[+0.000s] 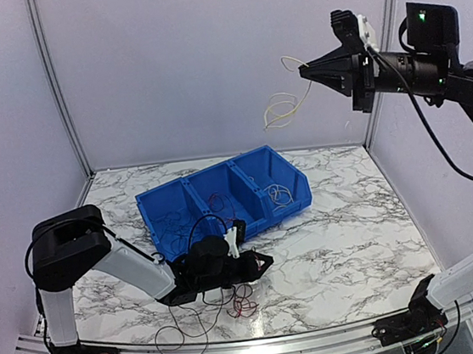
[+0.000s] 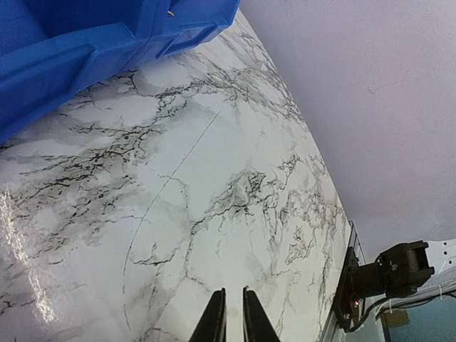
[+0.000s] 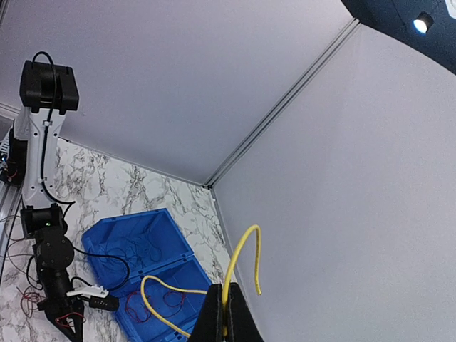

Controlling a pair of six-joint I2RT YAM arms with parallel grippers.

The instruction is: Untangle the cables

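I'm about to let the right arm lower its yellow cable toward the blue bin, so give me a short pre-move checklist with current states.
1. Right gripper shut on yellow cable: ok.
2. Cable lifted free of blue bin: ok.
3. Left gripper out of the bin: ok, low over the table.
4. Left gripper holding anything: no, fingers nearly shut.
5. Red cable untangled: not ok, looped beside the left arm.

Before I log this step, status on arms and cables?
Right gripper shut on yellow cable, held high above blue bin. Left gripper nearly shut, low by red cables.
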